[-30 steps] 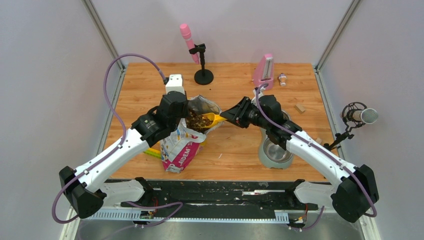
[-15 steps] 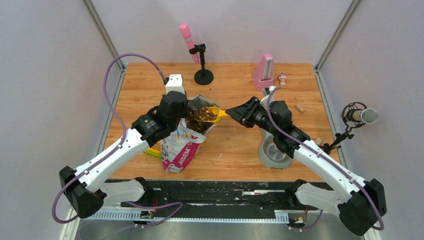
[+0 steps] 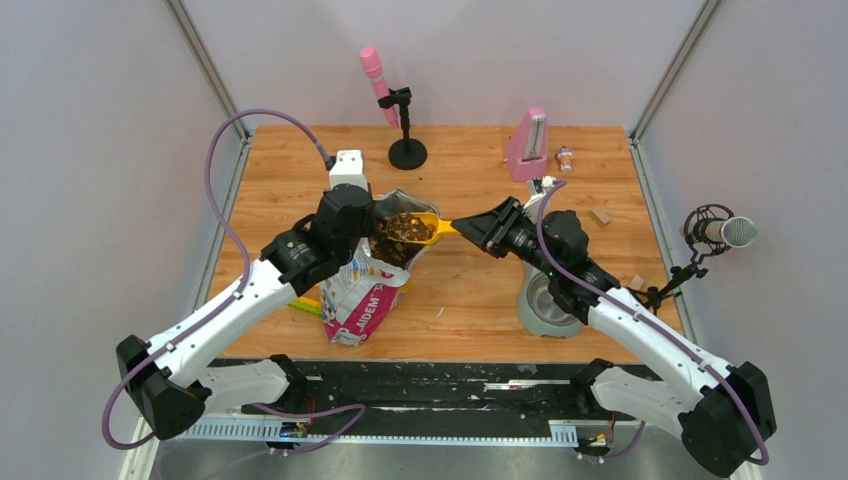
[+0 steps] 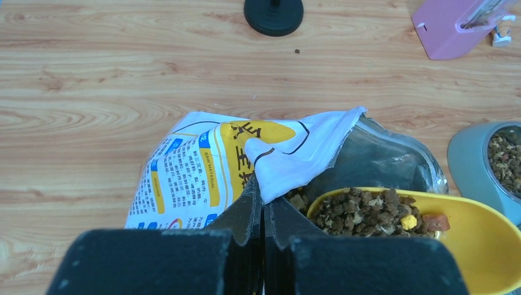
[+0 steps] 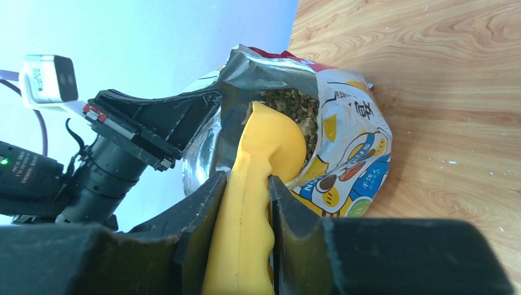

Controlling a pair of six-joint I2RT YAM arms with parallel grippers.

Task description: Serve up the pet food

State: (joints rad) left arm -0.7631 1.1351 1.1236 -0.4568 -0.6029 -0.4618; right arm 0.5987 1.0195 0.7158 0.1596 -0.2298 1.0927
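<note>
The printed pet food bag [image 3: 362, 290] stands open at centre left. My left gripper [image 3: 372, 218] is shut on the bag's top edge [image 4: 289, 161] and holds the mouth open. My right gripper [image 3: 478, 226] is shut on the handle of the yellow scoop [image 3: 428, 228]. The scoop is heaped with brown pet food kibble [image 3: 403, 229] and hangs over the bag mouth. In the left wrist view the loaded scoop [image 4: 467, 233] carries kibble [image 4: 368, 211] just right of my fingers. In the right wrist view the scoop [image 5: 258, 178] sits at the bag [image 5: 344, 141] opening.
A grey pet bowl [image 3: 545, 308] with a steel insert sits at the right under my right arm; in the left wrist view it [image 4: 473, 153] holds some kibble. A pink microphone on a black stand [image 3: 405, 152] and a pink metronome [image 3: 528, 145] stand at the back.
My right gripper has drawn the scoop up out of the bag, now heaped with kibble, and shifted it slightly up and right. The left gripper keeps its hold on the bag.
</note>
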